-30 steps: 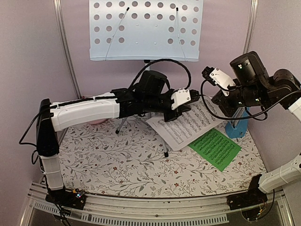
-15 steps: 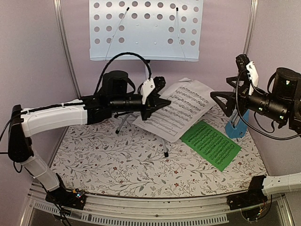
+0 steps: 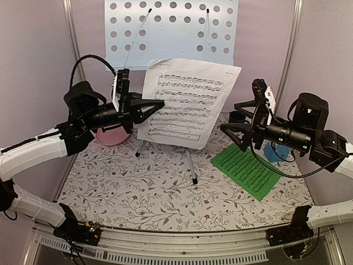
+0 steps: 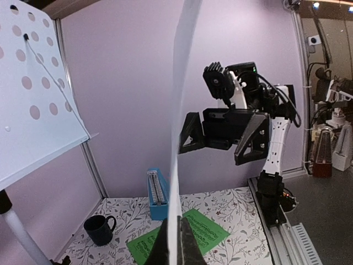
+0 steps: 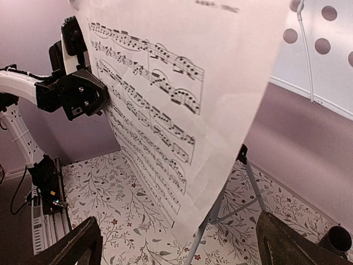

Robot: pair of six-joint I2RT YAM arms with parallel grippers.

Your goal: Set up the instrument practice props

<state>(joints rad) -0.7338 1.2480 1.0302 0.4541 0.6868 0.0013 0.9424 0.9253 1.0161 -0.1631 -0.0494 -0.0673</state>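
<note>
— Anything legible on the white sheet-music page [image 3: 185, 102]?
— Only several staves of black notes. There is a small heading at the top, too tiny to read. No brand or label can be made out anywhere.
— Where is it, and how does it sit?
— In the air in front of the music stand [image 3: 171, 33], upright. Its long axis is near vertical and leaning a little, with the printed face toward the near edge of the table [image 3: 138, 193]. In the overhead view its top edge overlaps the stand's lower lip; whether they touch I cannot tell. From the left wrist it is edge-on, a thin pale line.
— Who has it?
— The left gripper [image 3: 159, 104], clenched on the page's left edge. The right gripper [image 3: 234, 118] is spread wide, holding nothing, facing the page from the right.
— The rest?
— The green page [image 3: 248, 171] lies flat on the table, long axis diagonal, far-left to near-right. The blue metronome [image 4: 157, 193] stands upright beyond it, near a dark mug [image 4: 99, 229]
</note>
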